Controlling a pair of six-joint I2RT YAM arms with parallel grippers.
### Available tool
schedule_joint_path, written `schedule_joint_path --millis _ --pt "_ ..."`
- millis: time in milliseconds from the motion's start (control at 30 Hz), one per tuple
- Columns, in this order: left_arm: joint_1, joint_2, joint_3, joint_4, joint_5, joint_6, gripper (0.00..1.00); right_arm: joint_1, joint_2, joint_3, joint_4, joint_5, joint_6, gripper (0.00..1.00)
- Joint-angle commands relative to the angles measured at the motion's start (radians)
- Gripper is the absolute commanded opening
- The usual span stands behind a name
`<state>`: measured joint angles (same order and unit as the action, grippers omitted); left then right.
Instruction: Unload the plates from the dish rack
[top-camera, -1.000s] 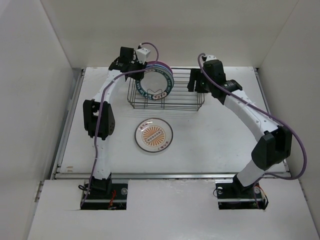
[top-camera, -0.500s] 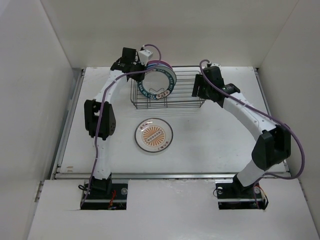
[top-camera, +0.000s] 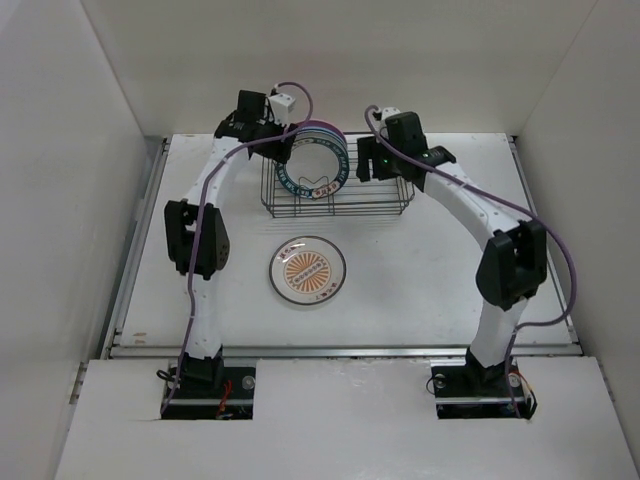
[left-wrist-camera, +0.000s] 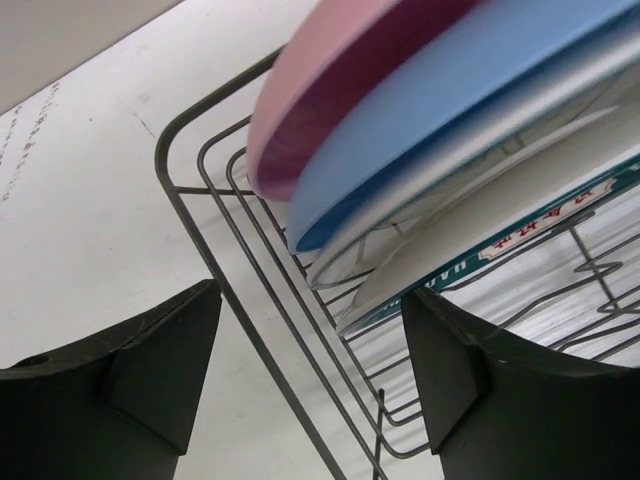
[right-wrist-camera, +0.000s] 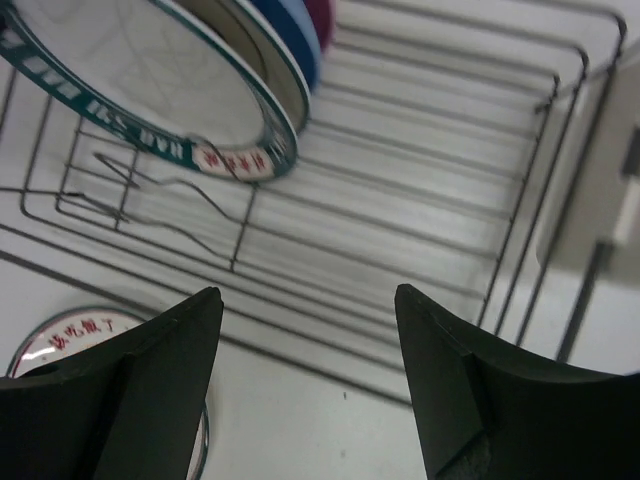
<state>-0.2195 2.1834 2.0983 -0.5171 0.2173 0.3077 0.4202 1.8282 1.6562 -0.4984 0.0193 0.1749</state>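
Our left gripper (left-wrist-camera: 312, 320) hangs with fingers spread and empty at the 9 o'clock end of the rectangular dark wire dish rack (top-camera: 375, 195). There a plain pink round plate (left-wrist-camera: 330, 90), a plain blue round plate (left-wrist-camera: 450, 110) and a white plate with a dark lettered rim (top-camera: 312, 168) stand on edge together. Our right gripper (right-wrist-camera: 308, 310), fingers also apart and empty, hovers over the rack's 3 o'clock half, while a white round plate with an orange sunburst (top-camera: 308, 270) lies flat on the white table (top-camera: 450, 270) at 6 o'clock from the rack, plain white walls (top-camera: 100, 120) standing at 9, 12 and 3 o'clock.
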Motion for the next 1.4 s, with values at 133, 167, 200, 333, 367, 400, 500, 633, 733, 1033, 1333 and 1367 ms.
schedule_joint_path --millis 133,167,200,333,367,400,500,633,733,1033,1333,1367 --pt "0.080 -0.123 0.052 -0.060 0.027 -0.228 0.71 0.009 0.247 0.327 0.104 -0.130 -0.127 0.67" --pt "0.089 -0.123 0.040 -0.069 0.045 -0.258 0.71 0.009 0.267 0.347 0.104 -0.130 -0.127 0.65" --pt "0.103 -0.123 0.040 -0.095 0.059 -0.268 0.71 0.009 0.285 0.379 0.113 -0.130 -0.136 0.61" --pt "0.103 -0.062 0.040 -0.165 0.059 -0.268 0.68 0.009 0.355 0.422 0.142 -0.151 -0.137 0.53" --pt "0.103 -0.048 0.040 -0.176 0.059 -0.268 0.67 0.009 0.367 0.439 0.143 -0.177 -0.137 0.50" --pt "0.103 -0.024 0.040 -0.185 0.059 -0.268 0.66 0.009 0.390 0.450 0.153 -0.191 -0.137 0.48" --pt "0.103 0.015 0.040 -0.196 0.050 -0.277 0.62 0.009 0.425 0.485 0.153 -0.222 -0.137 0.34" --pt "0.103 0.047 0.040 -0.196 0.039 -0.277 0.58 0.009 0.436 0.485 0.166 -0.222 -0.137 0.21" --pt "0.103 0.078 0.040 -0.205 0.039 -0.277 0.50 0.009 0.445 0.485 0.166 -0.231 -0.127 0.11" --pt "0.103 0.119 0.040 -0.245 0.079 -0.335 0.00 0.009 0.372 0.418 0.231 -0.082 -0.164 0.00" --pt "0.112 0.119 0.040 -0.245 0.079 -0.384 0.00 0.037 0.183 0.347 0.371 0.028 -0.207 0.00" --pt "0.112 0.119 0.040 -0.245 0.079 -0.384 0.00 0.037 0.169 0.338 0.382 0.039 -0.221 0.00"
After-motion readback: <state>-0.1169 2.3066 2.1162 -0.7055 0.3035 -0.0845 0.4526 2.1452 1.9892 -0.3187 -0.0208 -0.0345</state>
